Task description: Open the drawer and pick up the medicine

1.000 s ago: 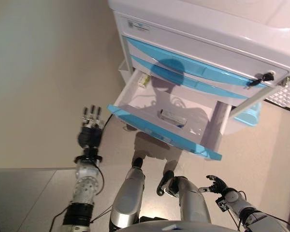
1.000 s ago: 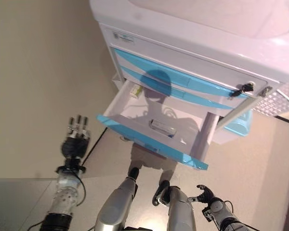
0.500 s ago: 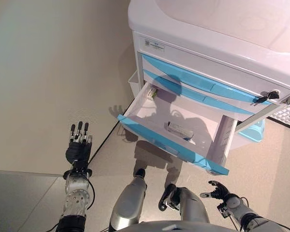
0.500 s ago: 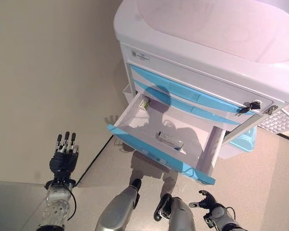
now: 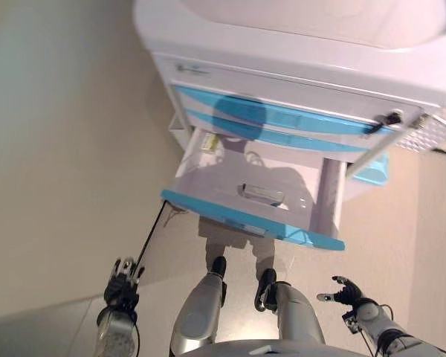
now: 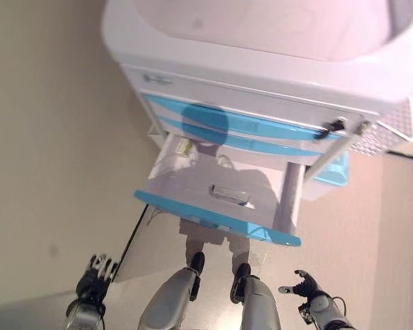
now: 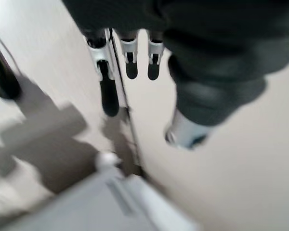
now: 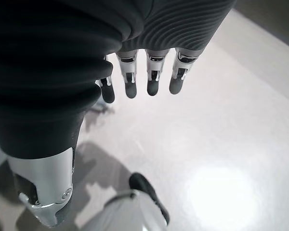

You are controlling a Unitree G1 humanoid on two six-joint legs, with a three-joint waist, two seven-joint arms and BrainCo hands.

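Blue-fronted drawer (image 5: 253,220) stands open with the medicine (image 5: 260,195) inside. Left hand (image 5: 123,280) and right hand (image 5: 345,291) hang low, fingers loosely spread and empty, so a reach may hit the drawer front.

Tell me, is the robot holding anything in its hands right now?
No. The left hand and right hand both hang open and empty near the floor; the medicine lies in the open drawer.

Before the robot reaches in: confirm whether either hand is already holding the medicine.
No: the medicine box lies in the open drawer, while the left hand and right hand hang low with empty fingers.
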